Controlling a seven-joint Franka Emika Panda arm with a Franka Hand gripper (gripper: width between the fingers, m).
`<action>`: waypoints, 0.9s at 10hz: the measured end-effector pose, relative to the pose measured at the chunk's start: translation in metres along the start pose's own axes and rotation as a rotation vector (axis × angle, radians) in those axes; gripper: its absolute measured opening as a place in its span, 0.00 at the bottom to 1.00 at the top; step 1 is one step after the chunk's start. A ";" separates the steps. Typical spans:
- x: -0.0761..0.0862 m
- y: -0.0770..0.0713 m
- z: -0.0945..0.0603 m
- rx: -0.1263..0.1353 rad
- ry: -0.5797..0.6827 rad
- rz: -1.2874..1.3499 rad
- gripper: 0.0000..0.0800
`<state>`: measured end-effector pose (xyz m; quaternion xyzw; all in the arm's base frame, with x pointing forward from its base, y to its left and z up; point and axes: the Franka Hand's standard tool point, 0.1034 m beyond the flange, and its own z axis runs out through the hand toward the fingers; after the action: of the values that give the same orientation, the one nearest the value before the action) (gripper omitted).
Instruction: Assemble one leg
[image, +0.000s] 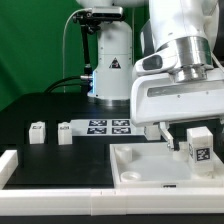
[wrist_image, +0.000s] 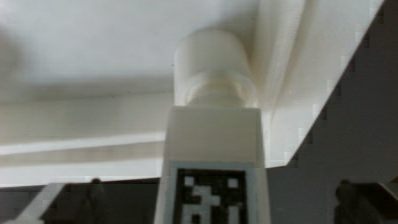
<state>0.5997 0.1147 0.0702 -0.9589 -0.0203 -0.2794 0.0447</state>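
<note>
Apparently the leg (image: 199, 148) already stands at the corner of the board (image: 150, 165), on the exterior view's right, so I judge the seating mostly done. From the wrist view the leg (wrist_image: 217, 150) meets a round peg or socket at the board's (wrist_image: 107, 100) corner; whether it is fully home I cannot tell. Its long axis runs upright, tag facing the exterior camera. My end effector (image: 190, 135) is released, fingers apart on either side of the leg. What remains, I think, is closing on the leg again to screw it in.
</note>
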 end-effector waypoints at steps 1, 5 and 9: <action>0.000 0.000 0.000 0.000 0.000 0.000 0.81; 0.007 0.000 0.000 0.004 -0.055 -0.039 0.81; 0.017 0.001 -0.001 0.009 -0.046 -0.147 0.81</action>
<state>0.6139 0.1139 0.0800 -0.9608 -0.0930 -0.2599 0.0278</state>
